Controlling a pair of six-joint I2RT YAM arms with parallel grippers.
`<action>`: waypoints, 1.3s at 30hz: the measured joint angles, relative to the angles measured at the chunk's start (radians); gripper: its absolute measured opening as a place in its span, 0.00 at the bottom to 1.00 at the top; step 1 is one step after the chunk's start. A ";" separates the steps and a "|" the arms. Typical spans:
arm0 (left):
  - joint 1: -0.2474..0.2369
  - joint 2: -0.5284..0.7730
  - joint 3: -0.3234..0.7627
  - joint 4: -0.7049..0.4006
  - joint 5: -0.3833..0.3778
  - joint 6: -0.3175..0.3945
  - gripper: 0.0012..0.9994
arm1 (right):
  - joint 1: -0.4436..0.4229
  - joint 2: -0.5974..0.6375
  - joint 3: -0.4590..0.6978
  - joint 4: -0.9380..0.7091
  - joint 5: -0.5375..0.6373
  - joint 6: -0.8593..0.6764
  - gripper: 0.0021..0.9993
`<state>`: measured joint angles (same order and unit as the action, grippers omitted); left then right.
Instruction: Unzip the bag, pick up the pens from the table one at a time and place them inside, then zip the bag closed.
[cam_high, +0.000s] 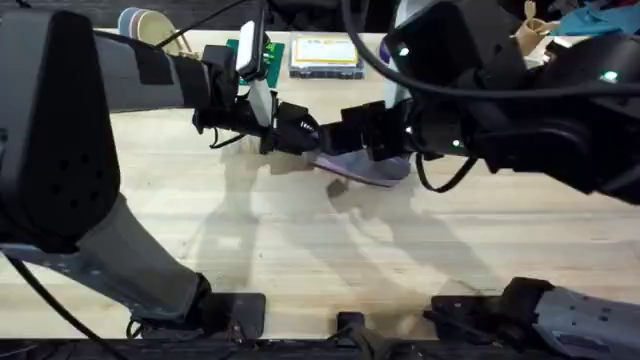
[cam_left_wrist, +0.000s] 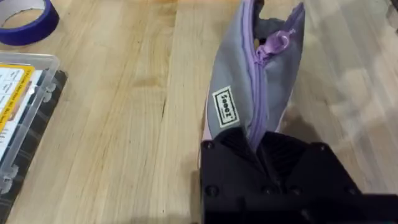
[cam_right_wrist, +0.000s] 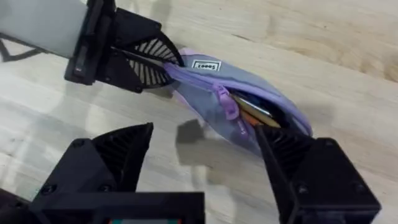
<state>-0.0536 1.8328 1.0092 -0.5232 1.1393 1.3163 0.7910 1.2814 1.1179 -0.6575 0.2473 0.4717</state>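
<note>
Bag (cam_right_wrist: 236, 102): soft lilac-and-grey pouch, near mid-surface (cam_high: 300, 250), one end pinched between pressed-together fingers of left end effector (cam_right_wrist: 163, 62). Zipper part-open at far end, pull tab (cam_right_wrist: 227, 106) midway; something orange and dark glimpsed inside (likely a pen). Right end effector (cam_right_wrist: 205, 155): fingers spread wide, hovering over pouch. Handling: light, limp, prone to buckling; best tensioned at ends, tab pinched for closing.

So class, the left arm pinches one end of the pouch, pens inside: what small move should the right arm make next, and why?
Probably lower the open right gripper onto the purple pull tab and pinch it: the bag is partly unzipped, an orange pen shows inside, and the left gripper anchors the closed end.
</note>
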 joint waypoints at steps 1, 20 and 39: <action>0.000 0.000 0.000 0.000 0.000 0.000 0.04 | 0.000 0.007 0.000 0.000 0.000 0.001 1.00; 0.000 0.000 0.000 0.000 -0.002 0.000 0.04 | -0.002 0.164 0.000 0.008 0.028 -0.085 1.00; 0.000 0.000 0.000 0.000 -0.002 0.000 0.04 | -0.038 0.186 0.000 0.054 0.083 -0.103 0.85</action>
<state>-0.0536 1.8328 1.0092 -0.5232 1.1370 1.3163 0.7529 1.4678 1.1179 -0.6032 0.3305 0.3691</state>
